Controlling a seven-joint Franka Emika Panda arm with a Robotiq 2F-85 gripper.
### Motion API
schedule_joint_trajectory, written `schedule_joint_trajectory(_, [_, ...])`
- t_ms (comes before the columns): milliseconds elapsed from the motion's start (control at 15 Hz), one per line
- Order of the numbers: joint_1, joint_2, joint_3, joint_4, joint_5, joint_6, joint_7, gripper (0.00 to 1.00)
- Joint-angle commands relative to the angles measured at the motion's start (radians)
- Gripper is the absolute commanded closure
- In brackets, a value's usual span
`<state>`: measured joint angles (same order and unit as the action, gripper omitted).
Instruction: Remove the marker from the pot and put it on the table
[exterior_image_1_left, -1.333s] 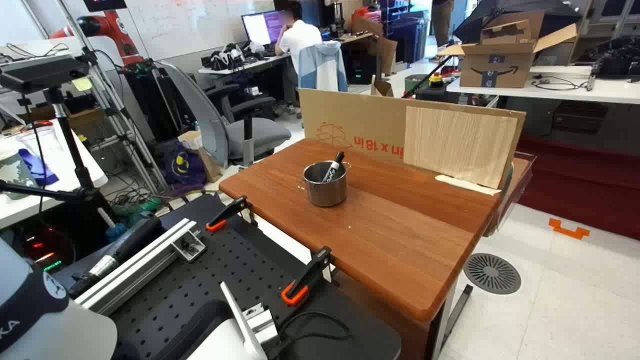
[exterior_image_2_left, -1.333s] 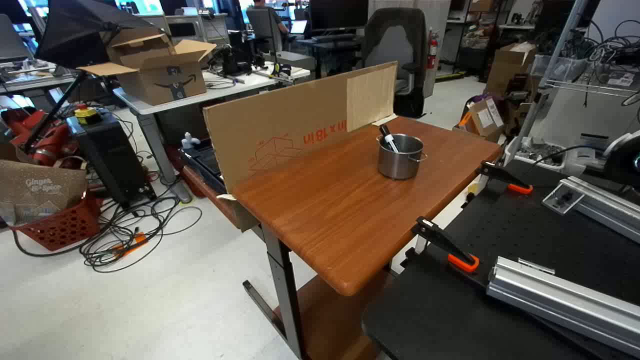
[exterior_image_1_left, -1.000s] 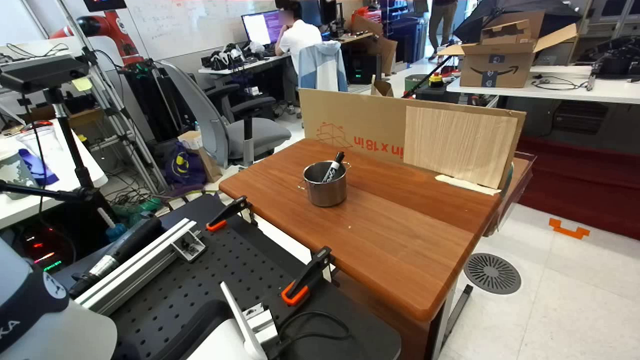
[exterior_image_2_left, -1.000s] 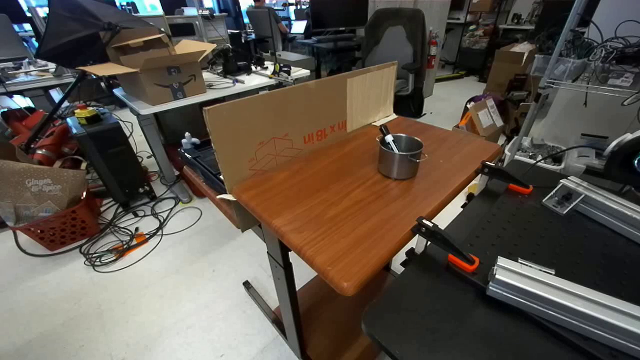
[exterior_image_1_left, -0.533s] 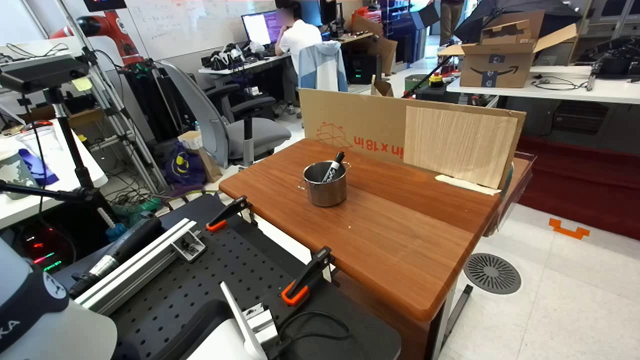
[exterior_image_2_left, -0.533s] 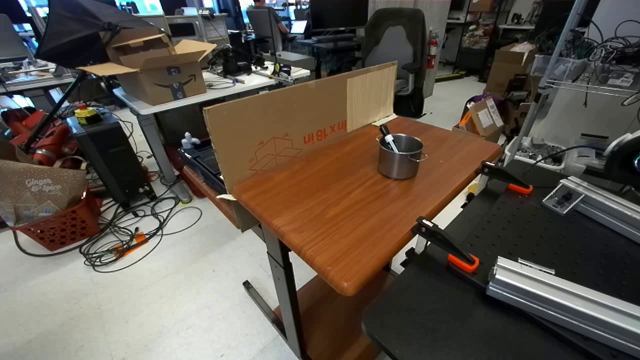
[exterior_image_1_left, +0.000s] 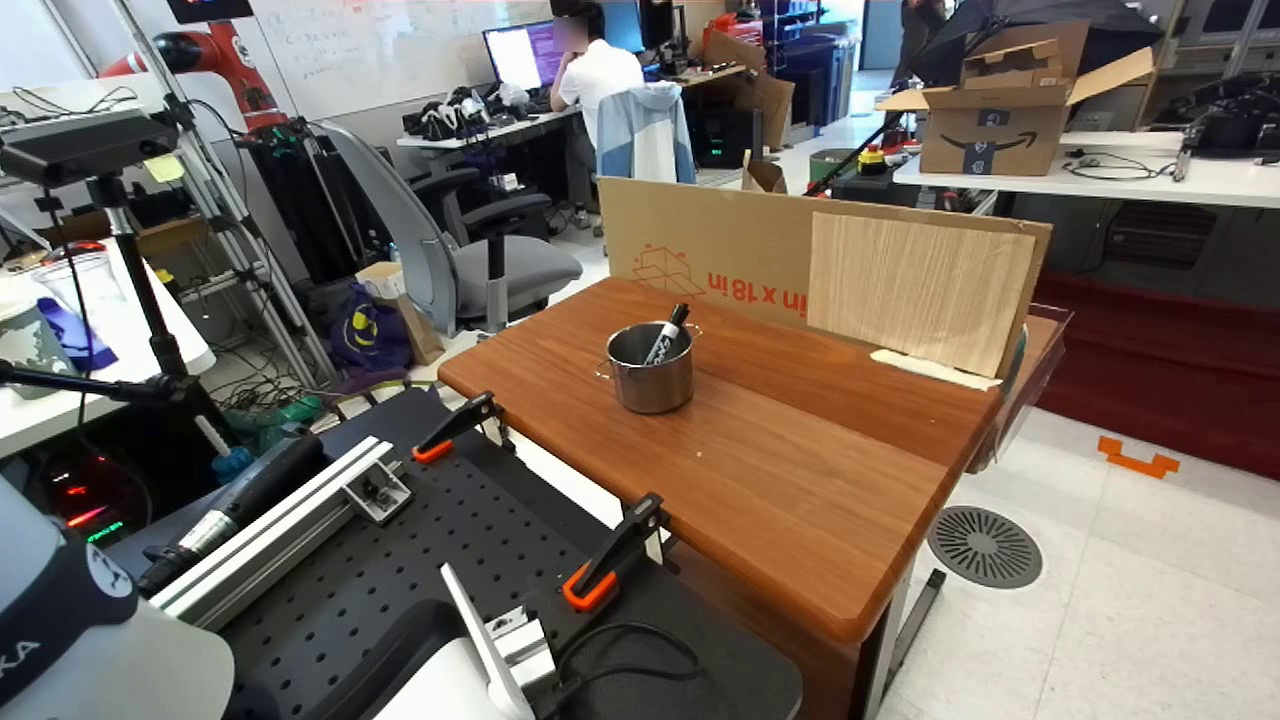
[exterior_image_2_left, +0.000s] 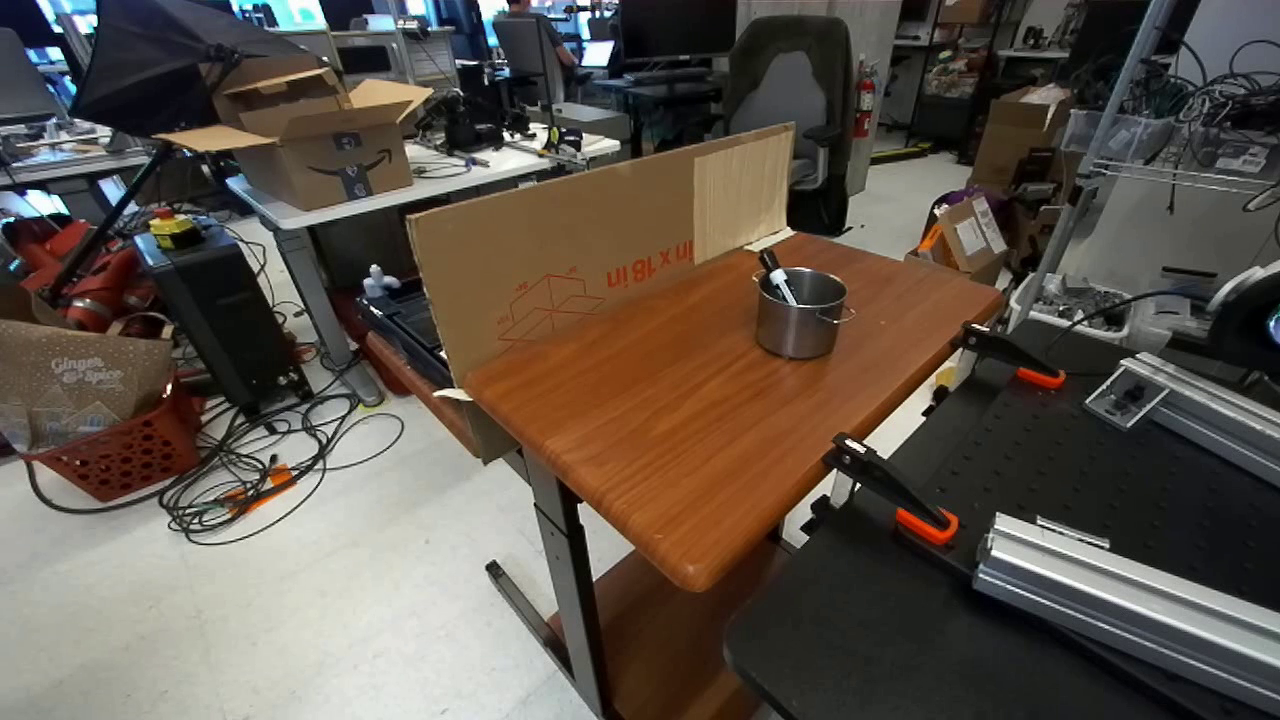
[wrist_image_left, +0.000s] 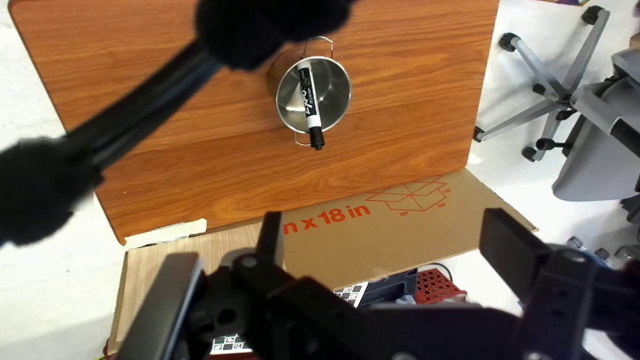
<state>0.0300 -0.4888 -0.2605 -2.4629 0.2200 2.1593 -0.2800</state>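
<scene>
Pincer (wrist_image_left: 384, 222) is well apart from the marker (wrist_image_left: 308, 95): in the wrist view the marker sits up-frame, a bit left of the gap's middle. It leans inside the pot (exterior_image_2_left: 797, 328), black cap (wrist_image_left: 316, 138) out past the rim on the pincer's side. Long axis runs nearly square to the line between the fingertips (wrist_image_left: 500, 232), so I'd expect a pinch across it with little wrist turn. Pincer spread wide, nothing between the jaws, no contact visible; out of frame in both exterior views. Pot stands on the desk (exterior_image_2_left: 690, 420), cardboard panel (exterior_image_2_left: 560, 240) upright along one edge. My read: pre-grasp, lift not yet done. Risk: a sideways pull on the cap could drag the pot along.
</scene>
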Motion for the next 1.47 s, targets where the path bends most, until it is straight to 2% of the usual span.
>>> schedule_joint_trajectory(0, [-0.025,0.003,0.022,0.003,0.013,-0.006,-0.01,0.0])
schedule_joint_trajectory(400, [-0.008,0.091,0.073,0.012,0.011,0.028,0.012,0.0])
schedule_joint_trajectory(800, [-0.011,0.273,0.14,0.077,-0.004,0.08,0.066,0.0])
schedule_joint_trajectory(1400, [-0.019,0.552,0.2,0.179,-0.075,0.204,0.189,0.0])
